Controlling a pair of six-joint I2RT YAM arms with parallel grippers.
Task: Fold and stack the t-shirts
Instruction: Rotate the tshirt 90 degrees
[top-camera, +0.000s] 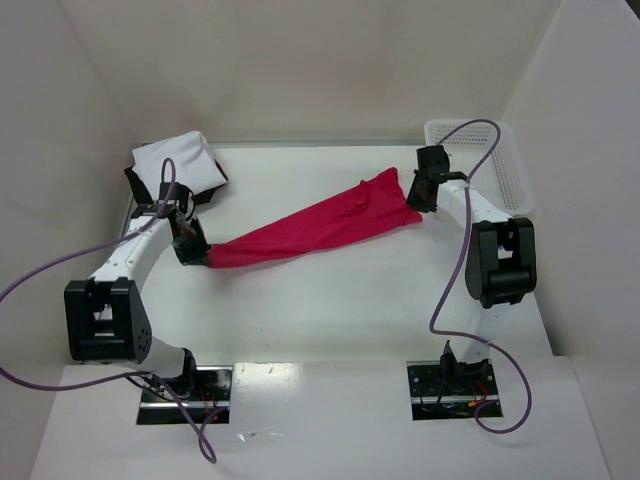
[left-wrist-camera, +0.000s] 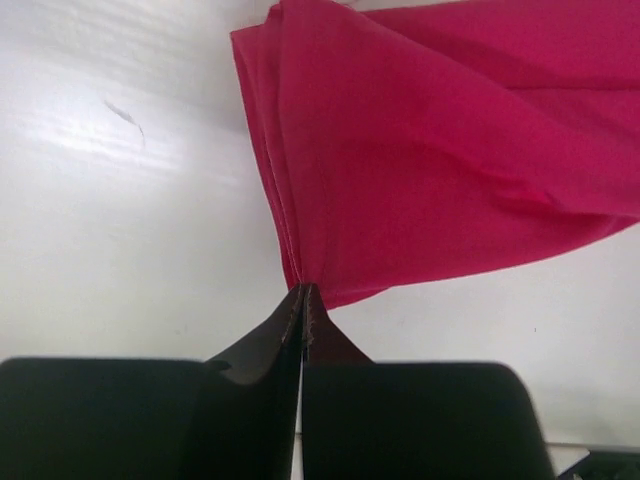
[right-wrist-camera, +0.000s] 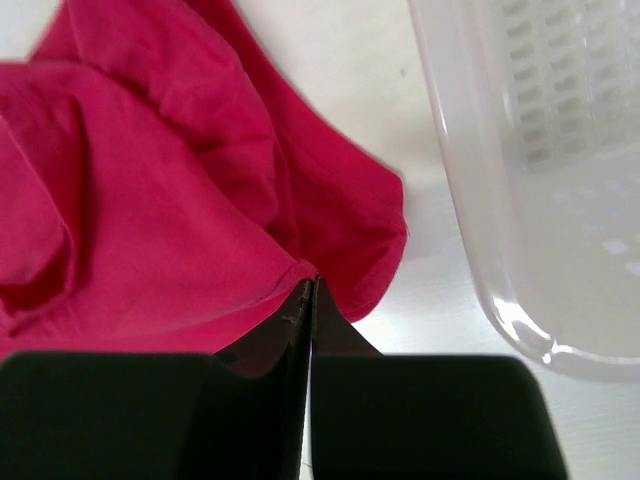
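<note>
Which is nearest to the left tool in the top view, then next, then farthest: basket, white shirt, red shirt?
1. Red shirt, pinched in the left tool.
2. White shirt, back left.
3. Basket, far right.

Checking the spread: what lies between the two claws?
The red t-shirt, pinched by left claw and right claw, spans the gap; top view shows it.

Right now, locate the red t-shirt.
In the top view, the red t-shirt stretches across the table, its ends pinched by left gripper and right gripper.
</note>
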